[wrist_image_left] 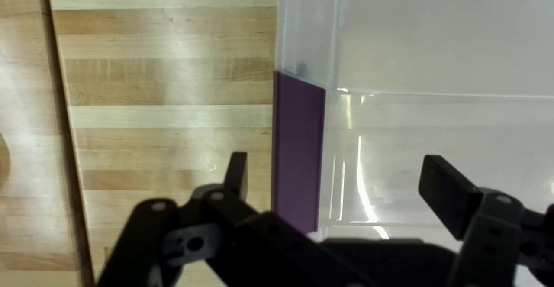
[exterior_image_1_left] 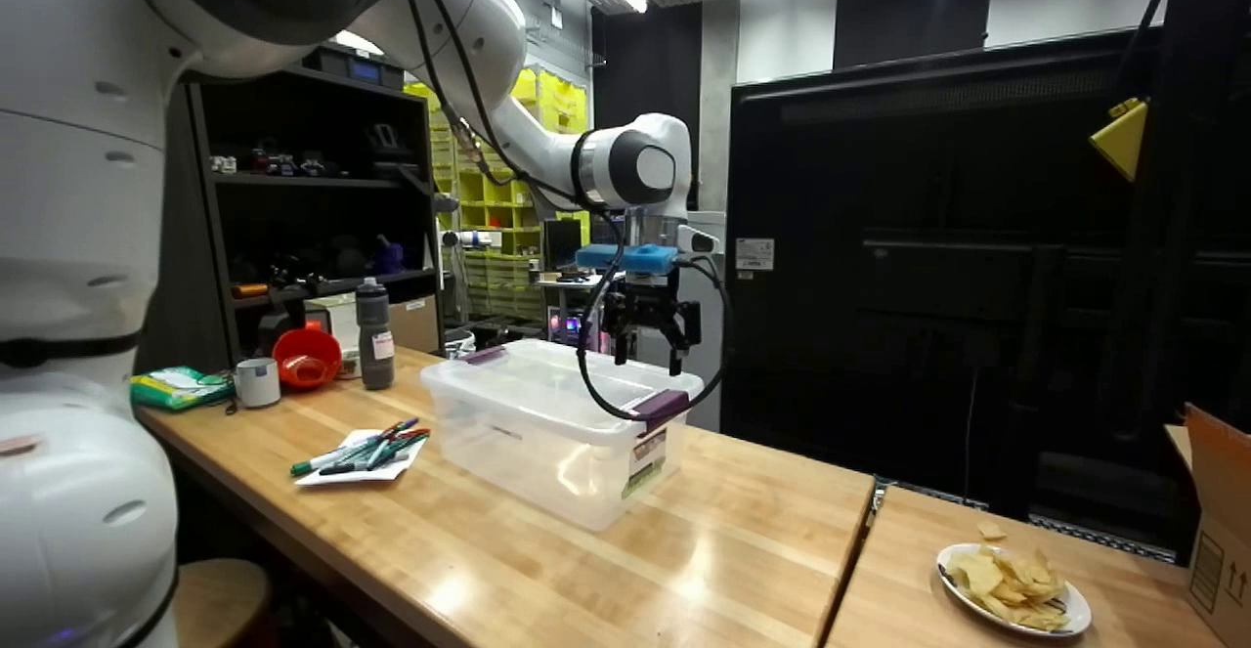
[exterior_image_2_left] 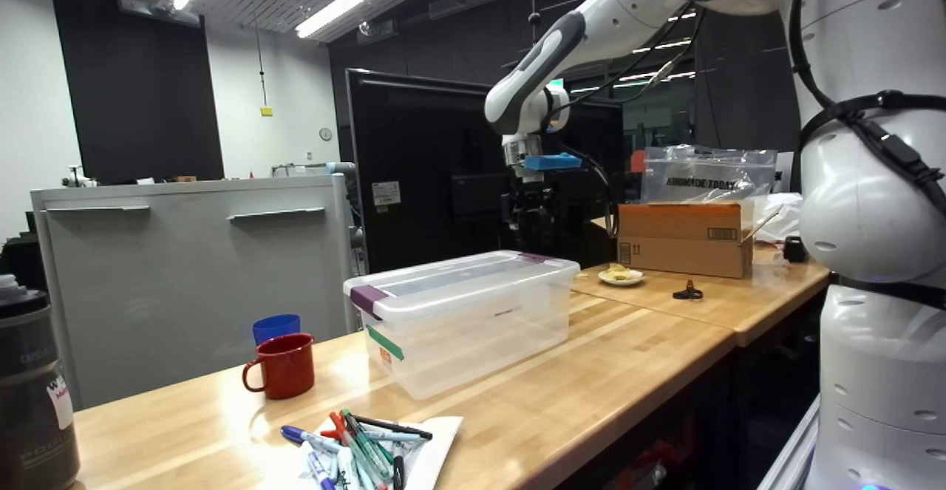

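Observation:
My gripper (exterior_image_1_left: 648, 357) is open and empty, pointing down above one end of a clear plastic bin (exterior_image_1_left: 547, 462). The bin has a clear lid and purple end latches, and stands on the wooden table. In the wrist view the near purple latch (wrist_image_left: 298, 153) lies below and between my spread fingers (wrist_image_left: 339, 178). One finger appears over bare wood and the other over the lid (wrist_image_left: 433, 40). The fingers appear apart from the bin, at a small height above it. In an exterior view the dark gripper (exterior_image_2_left: 531, 231) blends with the black panel behind.
Markers (exterior_image_2_left: 362, 453) lie on a white sheet beside the bin. A red mug (exterior_image_2_left: 287, 366), blue cup (exterior_image_2_left: 276, 327) and bottle (exterior_image_1_left: 374, 335) stand beyond. Past a table seam are a plate of chips (exterior_image_1_left: 1016, 589), scissors (exterior_image_2_left: 688, 292) and a cardboard box (exterior_image_2_left: 680, 239). A cable loop hangs from the wrist.

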Motion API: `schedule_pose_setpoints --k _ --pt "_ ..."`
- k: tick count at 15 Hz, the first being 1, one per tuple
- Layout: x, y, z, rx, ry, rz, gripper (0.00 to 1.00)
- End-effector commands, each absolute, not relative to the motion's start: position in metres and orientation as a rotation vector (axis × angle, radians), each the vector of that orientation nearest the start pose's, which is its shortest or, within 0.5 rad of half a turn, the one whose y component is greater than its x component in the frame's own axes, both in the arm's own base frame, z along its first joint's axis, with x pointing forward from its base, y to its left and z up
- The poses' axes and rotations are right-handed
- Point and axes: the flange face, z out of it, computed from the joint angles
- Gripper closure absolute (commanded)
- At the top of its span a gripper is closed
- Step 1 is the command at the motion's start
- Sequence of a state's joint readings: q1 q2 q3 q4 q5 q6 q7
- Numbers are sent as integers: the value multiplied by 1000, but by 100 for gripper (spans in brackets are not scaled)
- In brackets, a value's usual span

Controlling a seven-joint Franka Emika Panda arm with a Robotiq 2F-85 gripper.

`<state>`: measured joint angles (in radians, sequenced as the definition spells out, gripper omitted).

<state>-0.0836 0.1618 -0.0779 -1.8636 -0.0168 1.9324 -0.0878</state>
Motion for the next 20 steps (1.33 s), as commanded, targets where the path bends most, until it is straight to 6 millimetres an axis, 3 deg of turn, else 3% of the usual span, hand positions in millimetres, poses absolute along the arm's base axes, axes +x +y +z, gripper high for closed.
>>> schedule_pose_setpoints --k 1,12,20 --pt "593 -99 420 -3123 97 184 0" --pt "611 -120 407 -3073 81 206 0" --pt "611 -143 396 -3050 72 246 0"
